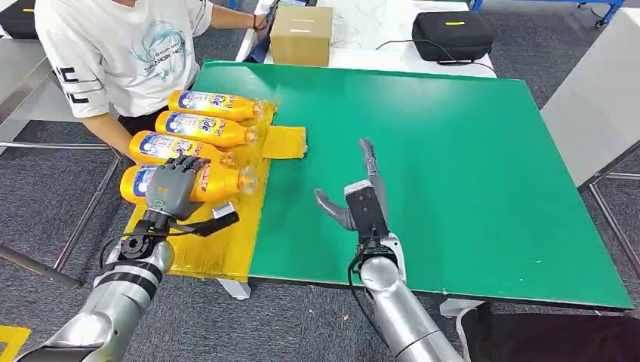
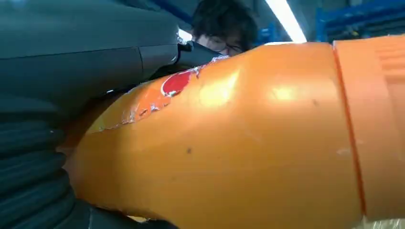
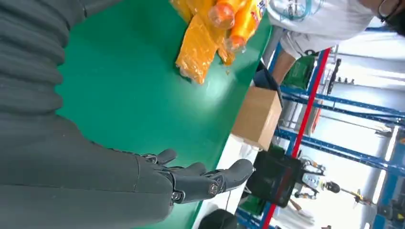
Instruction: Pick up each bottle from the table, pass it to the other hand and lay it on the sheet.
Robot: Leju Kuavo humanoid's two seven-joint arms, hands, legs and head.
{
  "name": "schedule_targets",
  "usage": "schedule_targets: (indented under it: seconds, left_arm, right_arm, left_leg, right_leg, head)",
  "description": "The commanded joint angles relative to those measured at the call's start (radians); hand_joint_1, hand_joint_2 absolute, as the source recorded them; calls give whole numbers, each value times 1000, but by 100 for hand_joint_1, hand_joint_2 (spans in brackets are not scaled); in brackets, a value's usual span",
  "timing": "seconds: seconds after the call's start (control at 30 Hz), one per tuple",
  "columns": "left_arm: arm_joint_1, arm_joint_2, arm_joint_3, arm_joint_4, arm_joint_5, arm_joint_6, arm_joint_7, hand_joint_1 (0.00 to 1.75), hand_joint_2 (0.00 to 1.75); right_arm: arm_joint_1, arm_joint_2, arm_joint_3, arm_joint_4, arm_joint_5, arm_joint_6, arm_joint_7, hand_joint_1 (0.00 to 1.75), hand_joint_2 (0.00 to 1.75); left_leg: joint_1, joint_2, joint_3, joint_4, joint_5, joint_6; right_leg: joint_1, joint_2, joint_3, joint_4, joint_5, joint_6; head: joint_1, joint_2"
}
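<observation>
Several orange bottles with blue and white labels lie side by side on a yellow sheet [image 1: 226, 243] at the left of the green table [image 1: 453, 173]. My left hand [image 1: 175, 186] grips the nearest bottle [image 1: 224, 181], which is lifted above the sheet. In the left wrist view that bottle's [image 2: 248, 143] orange body lies against my left hand [image 2: 71, 57]. The other bottles [image 1: 211, 127] lie beyond it. My right hand [image 1: 362, 197] hovers over bare green table right of the sheet, fingers stretched out and empty; in its wrist view the right hand [image 3: 200, 179] is open, with the bottles [image 3: 239, 19] far off.
A person in a white T-shirt [image 1: 121, 45] stands at the table's far left corner, close to the bottles. A cardboard box [image 1: 302, 34] and a black case [image 1: 451, 34] sit on a white table behind. Grey floor surrounds the table.
</observation>
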Motion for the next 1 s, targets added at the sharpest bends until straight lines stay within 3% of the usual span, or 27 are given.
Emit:
schedule_targets:
  seconds: [0.03, 0.17, 0.3, 0.33, 0.37, 0.9, 1.0]
  left_arm:
    - [-53, 32, -33, 204, -22, -1, -24, 175, 175]
    - [-85, 37, -79, 319, 0, -32, -92, 175, 175]
    - [-71, 24, -109, 332, -8, -43, -74, 175, 175]
    - [-75, 15, -114, 344, -6, -74, -63, 10, 175]
    - [-75, 14, -119, 343, -8, -71, -58, 0, 175]
    - [-89, 1, -107, 344, 28, -120, -42, 0, 175]
    - [-89, -1, -97, 342, 56, -140, -83, 0, 175]
  right_arm:
    - [-37, -23, 7, 27, -10, 16, -9, 0, 175]
    - [-36, -26, 11, 15, -14, 32, -6, 0, 175]
    - [-41, -23, 15, 16, -16, 48, -5, 0, 175]
    - [-45, -18, 19, 21, -15, 52, -2, 0, 175]
    - [-46, -18, 20, 23, -13, 53, 1, 0, 175]
    - [-46, -19, 19, 31, -30, 87, 21, 0, 175]
    - [-49, -21, 18, 37, -33, 99, 22, 0, 175]
  left_leg:
    - [1, 0, 4, 0, -2, -1]
    - [1, 0, 5, 0, -2, -1]
    - [0, 0, 2, 0, -1, 0]
    - [0, 0, 4, 0, -2, -1]
    - [0, 0, 3, 0, -1, 0]
    - [1, -1, 4, 0, -1, -1]
    - [0, -2, 5, 0, -1, -2]
  right_leg:
    - [1, 0, 4, 0, -2, -1]
    - [1, 0, 5, 0, -2, -2]
    - [0, 0, 1, 0, -1, -1]
    - [0, 0, 4, 0, -2, -1]
    - [0, -1, 2, 0, -2, -1]
    - [1, 0, 5, 0, -1, -1]
    - [0, 0, 5, 0, -2, -1]
  head:
    - [0, 0]
    - [0, 0]
    - [0, 0]
    - [0, 0]
    - [0, 0]
    - [0, 0]
    - [0, 0]
